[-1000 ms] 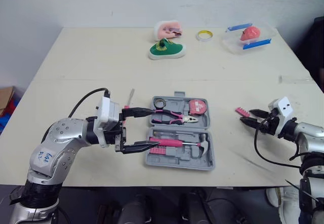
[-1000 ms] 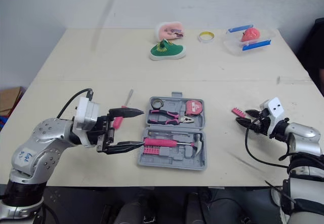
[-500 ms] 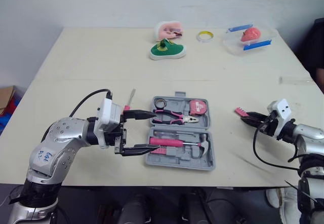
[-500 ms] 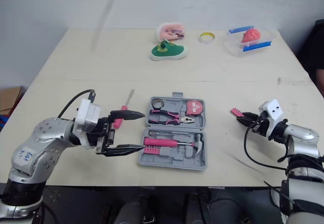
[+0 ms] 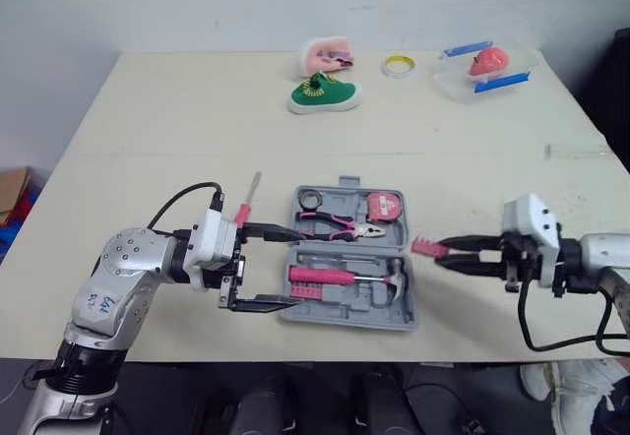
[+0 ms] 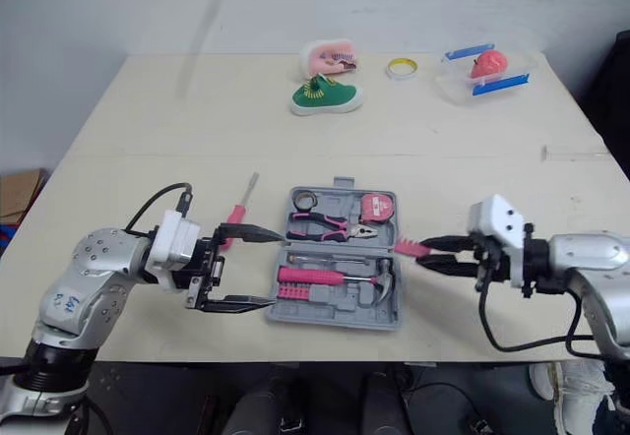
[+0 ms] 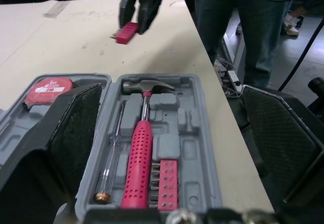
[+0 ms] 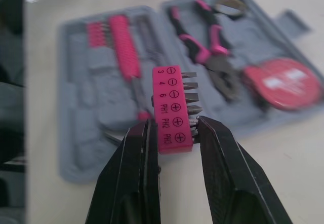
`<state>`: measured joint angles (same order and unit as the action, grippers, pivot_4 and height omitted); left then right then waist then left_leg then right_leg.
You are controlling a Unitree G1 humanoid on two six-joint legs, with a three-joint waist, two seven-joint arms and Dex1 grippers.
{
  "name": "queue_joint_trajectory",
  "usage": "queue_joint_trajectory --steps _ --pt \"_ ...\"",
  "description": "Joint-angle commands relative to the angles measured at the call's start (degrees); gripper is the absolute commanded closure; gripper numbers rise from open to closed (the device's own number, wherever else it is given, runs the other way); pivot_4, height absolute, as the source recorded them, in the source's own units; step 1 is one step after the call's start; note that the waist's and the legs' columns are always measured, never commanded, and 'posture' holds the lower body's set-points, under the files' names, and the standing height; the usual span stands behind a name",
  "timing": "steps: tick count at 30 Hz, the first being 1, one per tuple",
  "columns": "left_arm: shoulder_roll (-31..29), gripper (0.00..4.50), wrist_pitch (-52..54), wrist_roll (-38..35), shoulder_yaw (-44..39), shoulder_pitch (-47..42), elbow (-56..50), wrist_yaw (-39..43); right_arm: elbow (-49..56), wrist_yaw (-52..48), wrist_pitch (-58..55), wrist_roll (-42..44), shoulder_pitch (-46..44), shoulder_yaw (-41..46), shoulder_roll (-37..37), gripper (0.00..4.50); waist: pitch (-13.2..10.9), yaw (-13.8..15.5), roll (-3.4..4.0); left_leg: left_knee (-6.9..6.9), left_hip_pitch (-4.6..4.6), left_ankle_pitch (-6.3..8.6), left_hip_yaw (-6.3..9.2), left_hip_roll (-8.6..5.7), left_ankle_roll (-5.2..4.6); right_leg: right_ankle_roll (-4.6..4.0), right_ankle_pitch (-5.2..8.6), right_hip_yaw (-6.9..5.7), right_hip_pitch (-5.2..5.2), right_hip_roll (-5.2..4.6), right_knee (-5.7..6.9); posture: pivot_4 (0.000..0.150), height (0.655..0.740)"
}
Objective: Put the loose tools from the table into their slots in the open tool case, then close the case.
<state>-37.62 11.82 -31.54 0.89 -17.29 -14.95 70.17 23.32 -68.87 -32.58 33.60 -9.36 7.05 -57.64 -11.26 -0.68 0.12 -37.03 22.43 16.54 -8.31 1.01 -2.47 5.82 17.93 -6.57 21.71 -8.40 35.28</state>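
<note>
While left gripper [image 6: 274, 270] gapes beside tool case [image 6: 335, 313], right gripper [image 5: 445, 257] level, pinching bit holder [image 8: 172, 110].

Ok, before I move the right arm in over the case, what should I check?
1. Hold on bit holder: ok, pinched in the right gripper.
2. Open tool case: ok, lid lying flat.
3. Free slot for it: cannot tell; another bit row sits beside the hammer.
4. Clearance of left gripper from case: not ok, open, straddling its left end.
5. Pink screwdriver stowed: not ok, loose on the table left of the case.
</note>
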Motion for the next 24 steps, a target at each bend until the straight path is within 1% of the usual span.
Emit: queue_joint_trajectory --steps 1,4,5,6,8,9,12,20,24 --pt "0.0 0.0 -1.5 0.5 0.1 0.0 -0.2 0.8 10.5 4.9 -10.7 2.8 -2.4 -4.8 -1.9 3.78 -0.1 0.3 -0.12 0.01 0.01 0.01 0.0 0.0 0.0 0.0 0.0 0.0 0.0 0.0 -0.04 0.15 0.74" --pt "-0.1 0.0 -2.2 1.1 0.3 0.4 0.3 1.1 14.4 8.5 -16.7 2.7 -5.1 -9.1 -1.8 3.78 -0.1 0.5 -0.17 0.02 0.17 0.05 0.01 0.02 0.06 0.0 0.0 -0.01 0.17 0.01 -0.12 0.15 0.74" --pt "0.0 0.0 -1.9 1.1 0.2 0.5 0.2 0.7 14.6 9.7 -17.5 1.2 -6.3 -11.1 -1.6 3.78 -0.1 0.6 -0.19 -0.03 0.42 0.05 0.01 0.02 0.05 0.0 0.0 0.0 0.41 -0.01 -0.11 0.15 0.74" --pt "0.1 0.0 -1.7 1.2 0.2 0.5 0.1 0.3 14.7 10.5 -17.8 -0.7 -7.6 -13.4 -1.5 3.78 -0.1 0.6 -0.19 -0.1 0.7 0.03 0.01 0.0 0.03 0.01 -0.01 -0.01 0.66 -0.01 -0.04 0.15 0.74" --pt "0.1 0.0 -1.1 1.0 0.1 0.8 -0.3 -0.2 14.5 11.9 -19.1 -2.5 -10.1 -17.0 -0.7 3.78 -0.1 0.6 -0.2 -0.17 0.91 -0.11 -0.01 -0.05 -0.2 0.02 -0.01 -0.03 0.84 -0.03 0.03 0.15 0.74" --pt "0.0 0.0 -1.2 1.2 0.2 1.0 -0.4 -0.2 14.2 12.4 -19.7 -2.5 -11.0 -17.9 0.1 3.78 -0.1 0.7 -0.2 -0.17 0.92 -0.13 -0.01 -0.08 -0.25 0.02 -0.01 -0.05 0.84 -0.03 0.02 0.15 0.74" --pt "0.1 0.0 -1.3 1.6 0.5 1.8 -1.3 -0.7 12.0 12.0 -18.2 -7.3 -13.7 -23.6 0.1 3.78 -0.1 0.6 -0.21 -0.17 0.92 -0.15 -0.01 -0.08 -0.29 0.02 -0.01 -0.08 0.82 -0.01 -0.01 0.15 0.74" --pt "0.0 0.0 -1.4 1.9 0.3 3.4 -2.4 -1.5 9.5 12.4 -20.3 -11.2 -18.4 -29.1 0.7 3.78 -0.1 0.5 -0.23 -0.24 0.9 -0.2 -0.04 -0.08 -0.38 0.04 -0.03 -0.08 0.8 0.01 0.12 0.15 0.74" --pt "0.2 0.0 -0.9 1.5 0.1 4.5 -3.4 -2.3 9.4 13.0 -21.9 -11.8 -20.1 -31.1 2.7 3.78 -0.1 0.5 -0.23 -0.26 0.87 -0.23 -0.04 -0.06 -0.36 0.04 -0.02 -0.06 0.81 0.01 0.21 0.15 0.74"
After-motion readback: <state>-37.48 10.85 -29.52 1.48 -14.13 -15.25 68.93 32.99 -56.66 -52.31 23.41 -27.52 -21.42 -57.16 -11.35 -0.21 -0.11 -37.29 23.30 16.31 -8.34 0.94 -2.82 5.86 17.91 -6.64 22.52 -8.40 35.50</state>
